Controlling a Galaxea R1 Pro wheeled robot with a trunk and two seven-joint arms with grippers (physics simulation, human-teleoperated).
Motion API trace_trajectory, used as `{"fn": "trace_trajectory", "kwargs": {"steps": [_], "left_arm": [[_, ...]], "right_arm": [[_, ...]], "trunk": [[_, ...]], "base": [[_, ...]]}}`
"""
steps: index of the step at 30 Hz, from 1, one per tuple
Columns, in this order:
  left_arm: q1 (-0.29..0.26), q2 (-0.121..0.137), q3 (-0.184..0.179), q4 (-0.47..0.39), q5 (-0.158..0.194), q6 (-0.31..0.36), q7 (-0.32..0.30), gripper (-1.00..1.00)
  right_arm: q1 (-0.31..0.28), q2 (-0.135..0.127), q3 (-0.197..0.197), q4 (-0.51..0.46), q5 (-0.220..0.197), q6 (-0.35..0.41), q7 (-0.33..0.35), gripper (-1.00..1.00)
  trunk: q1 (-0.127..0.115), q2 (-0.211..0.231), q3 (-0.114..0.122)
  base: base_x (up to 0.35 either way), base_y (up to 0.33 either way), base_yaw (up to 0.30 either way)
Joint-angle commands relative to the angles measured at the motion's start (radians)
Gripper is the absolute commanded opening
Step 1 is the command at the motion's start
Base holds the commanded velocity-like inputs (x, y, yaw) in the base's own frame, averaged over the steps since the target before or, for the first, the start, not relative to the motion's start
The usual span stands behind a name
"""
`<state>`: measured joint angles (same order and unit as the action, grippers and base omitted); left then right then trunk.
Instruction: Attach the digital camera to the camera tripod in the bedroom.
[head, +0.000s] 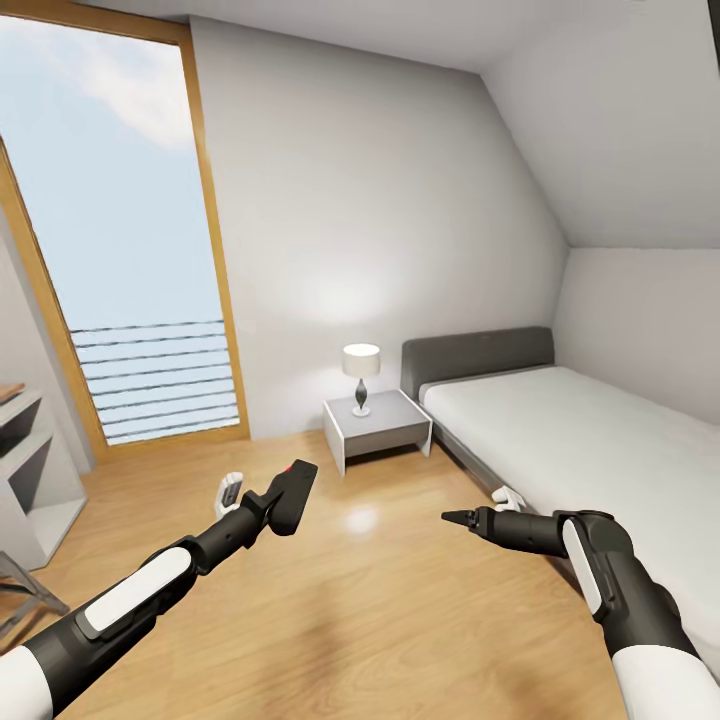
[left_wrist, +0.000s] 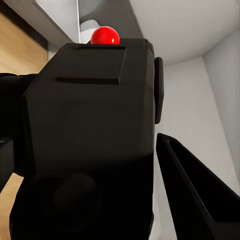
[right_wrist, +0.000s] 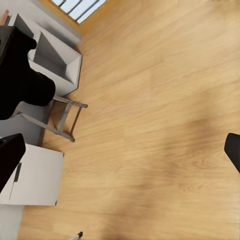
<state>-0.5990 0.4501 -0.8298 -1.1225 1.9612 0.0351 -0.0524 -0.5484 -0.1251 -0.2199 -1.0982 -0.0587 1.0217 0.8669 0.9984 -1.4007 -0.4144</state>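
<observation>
From the head view, the left gripper (head: 283, 497) pinches the camera (head: 293, 496) above the floor (head: 380, 600), left of the bed (head: 560, 440). Left wrist: rigid, light-looking camera (left_wrist: 90, 140), best held by its flat sides. Right wrist: the right gripper's fingertips (right_wrist: 10, 160) are spread.

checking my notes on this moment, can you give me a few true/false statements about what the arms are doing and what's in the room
1. The left gripper holds the camera. True; the red dot shows on the camera's top.
2. The right gripper carries a lamp. False; it holds nothing, and the lamp stands on the nightstand.
3. The nightstand sits between the window and the bed. True.
4. The camera is already mounted on the tripod. False; it is in the left gripper, above the wood floor.
5. The bed is on the robot's left. False; it is on the right.
</observation>
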Motion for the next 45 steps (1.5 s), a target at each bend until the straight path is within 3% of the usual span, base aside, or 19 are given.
{"fn": "trace_trajectory", "kwargs": {"steps": [1, 24, 29, 32, 39, 45], "left_arm": [[-0.001, 0.001, -0.003, 0.0, 0.008, 0.0, -0.006, -1.0], [-0.002, -0.001, -0.005, 0.049, 0.011, -0.001, 0.003, -1.0], [-0.001, -0.001, -0.005, 0.057, 0.036, -0.002, 0.006, -1.0], [-0.002, -0.001, -0.005, 0.071, 0.079, -0.002, 0.012, -1.0], [-0.002, -0.003, -0.005, 0.115, 0.089, -0.003, 0.059, -1.0], [-0.001, -0.02, 0.0, 0.124, 0.09, -0.006, 0.11, -1.0]], "right_arm": [[-0.001, 0.0, -0.001, 0.0, -0.004, 0.008, -0.001, 1.0], [-0.001, -0.001, -0.004, -0.002, 0.001, 0.009, 0.0, 1.0], [-0.001, -0.001, -0.003, -0.002, 0.002, 0.008, 0.0, 1.0], [-0.001, -0.001, -0.003, -0.001, 0.001, 0.008, 0.0, 1.0], [-0.001, -0.001, -0.003, -0.001, 0.002, 0.008, -0.001, 1.0], [-0.001, -0.001, -0.001, 0.0, 0.003, 0.008, -0.002, 1.0]], "trunk": [[-0.004, 0.007, 0.002], [-0.092, 0.168, 0.074], [-0.111, 0.203, 0.09], [-0.123, 0.224, 0.099], [-0.15, 0.273, 0.121], [-0.173, 0.315, 0.14]], "base": [[0.0, 0.0, 0.0], [0.0, 0.0, 0.0], [0.0, 0.0, 0.0], [0.0, 0.0, 0.0], [0.0, 0.0, 0.0], [0.0, 0.0, 0.0]]}}
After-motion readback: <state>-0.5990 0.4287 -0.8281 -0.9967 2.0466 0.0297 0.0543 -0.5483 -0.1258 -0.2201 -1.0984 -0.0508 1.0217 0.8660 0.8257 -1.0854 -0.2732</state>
